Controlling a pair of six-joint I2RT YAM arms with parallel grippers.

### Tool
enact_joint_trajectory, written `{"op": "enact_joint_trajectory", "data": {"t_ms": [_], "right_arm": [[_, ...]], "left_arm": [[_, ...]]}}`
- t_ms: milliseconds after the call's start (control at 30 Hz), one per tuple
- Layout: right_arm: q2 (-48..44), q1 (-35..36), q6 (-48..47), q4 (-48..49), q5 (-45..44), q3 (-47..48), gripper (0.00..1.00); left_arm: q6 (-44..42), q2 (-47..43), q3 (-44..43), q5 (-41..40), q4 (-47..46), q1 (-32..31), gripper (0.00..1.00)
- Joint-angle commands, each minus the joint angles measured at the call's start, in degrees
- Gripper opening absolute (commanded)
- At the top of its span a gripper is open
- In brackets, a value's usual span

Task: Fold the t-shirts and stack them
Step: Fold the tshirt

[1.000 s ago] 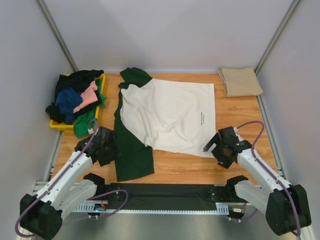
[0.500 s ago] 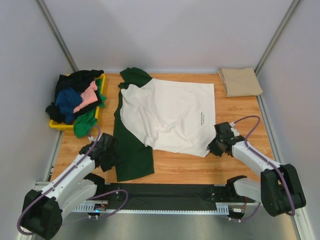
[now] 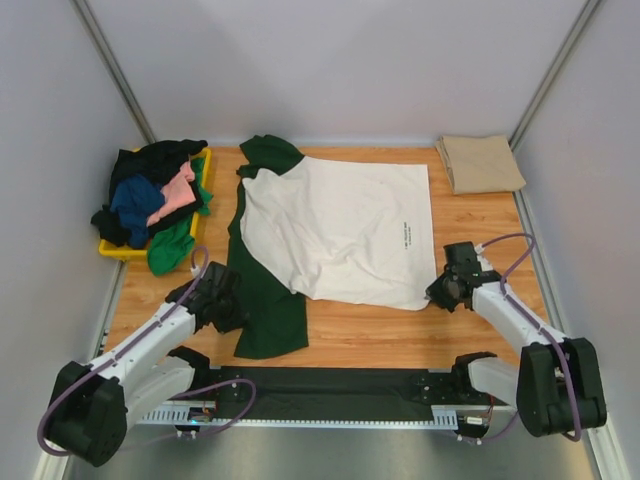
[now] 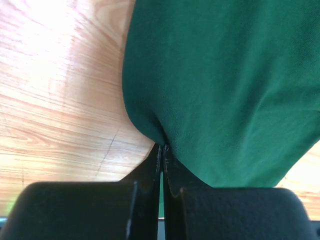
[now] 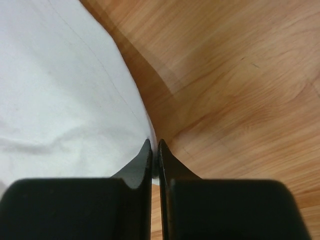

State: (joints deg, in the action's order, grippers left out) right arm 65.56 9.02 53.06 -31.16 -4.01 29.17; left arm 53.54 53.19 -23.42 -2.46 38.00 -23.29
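A cream t-shirt [image 3: 335, 225] with dark green sleeves lies spread flat across the middle of the table. Its near green sleeve [image 3: 265, 305] reaches toward the front edge. My left gripper [image 3: 232, 303] sits at this sleeve's left edge. In the left wrist view it [image 4: 162, 146] is shut, pinching a fold of the green cloth [image 4: 225, 85]. My right gripper [image 3: 434, 297] is at the shirt's near right hem corner. In the right wrist view it [image 5: 155, 143] is shut on the edge of the cream cloth [image 5: 60, 85].
A folded tan t-shirt [image 3: 480, 163] lies at the back right corner. A yellow tray [image 3: 115, 250] at the left holds a heap of black, blue, pink and green t-shirts [image 3: 155, 195]. Grey walls enclose the table on three sides.
Both grippers went from open to shut. The right one moved in onto the hem corner. The left one shifted right onto the green sleeve's edge, and the sleeve bunched slightly.
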Motion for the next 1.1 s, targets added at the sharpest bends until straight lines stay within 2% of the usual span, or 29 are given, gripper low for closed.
{"op": "enact_joint_trajectory", "data": {"t_ms": [0, 67, 200, 267, 667, 767, 900, 1067], "right_arm": [[-3.24, -2.06, -2.52, -3.20, -1.18, 3.17, 0.00], [-4.64, -3.21, -3.92, -4.95, -1.17, 4.31, 0.00], [-7.63, -5.76, -5.60, -7.95, -1.35, 5.72, 0.00], [-9.82, -6.29, -5.77, -9.61, -1.70, 6.16, 0.00], [-21.96, -7.35, -4.46, -21.30, -5.39, 10.38, 0.00], [-23.64, -7.43, -4.54, -20.97, -4.00, 10.91, 0.00], [-20.31, -7.35, -6.03, -18.42, -1.36, 12.75, 0.00], [-8.54, -7.35, -8.84, -14.99, 1.02, 18.46, 0.00]], "left_arm": [[-2.21, 1.13, -2.23, 0.62, -0.94, -0.35, 0.00], [-2.82, -0.71, -7.24, -2.54, 3.46, -0.35, 0.00], [-3.79, -10.79, -16.28, -6.41, 16.04, -0.35, 0.00], [-3.36, -13.62, -18.06, -6.77, 20.16, -0.35, 0.00], [-2.12, -22.16, -30.18, -6.41, 34.06, -0.35, 0.00], [-5.09, -20.94, -33.18, -7.03, 32.42, -0.35, 0.00], [-8.36, -12.42, -35.72, -7.30, 27.58, -0.27, 0.00], [-13.53, 1.26, -40.82, -6.33, 18.45, 2.35, 0.00]]}}
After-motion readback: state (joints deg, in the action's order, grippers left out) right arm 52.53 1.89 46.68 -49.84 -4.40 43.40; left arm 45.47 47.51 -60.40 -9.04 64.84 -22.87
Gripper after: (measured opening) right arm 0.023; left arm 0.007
